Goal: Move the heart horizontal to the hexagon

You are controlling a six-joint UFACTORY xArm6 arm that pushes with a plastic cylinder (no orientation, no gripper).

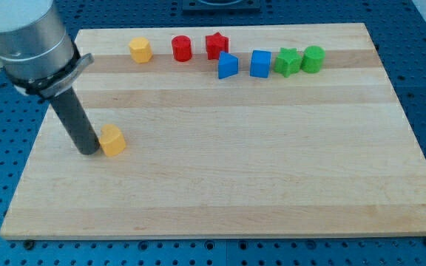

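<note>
My tip [89, 151] rests on the wooden board [228, 192] at the view's left. A yellow block, which looks like the heart [112, 140], sits right against the tip's right side. A second yellow block, which looks like the hexagon [140, 50], sits near the view's top left, well above the heart and slightly to its right. The rod rises up and to the left into the grey arm [32, 37].
A row of blocks lies along the view's top: a red cylinder [181, 48], a red star [216, 45], a blue triangle [228, 66], a blue cube [260, 63], a green star [287, 61] and a green cylinder [312, 58].
</note>
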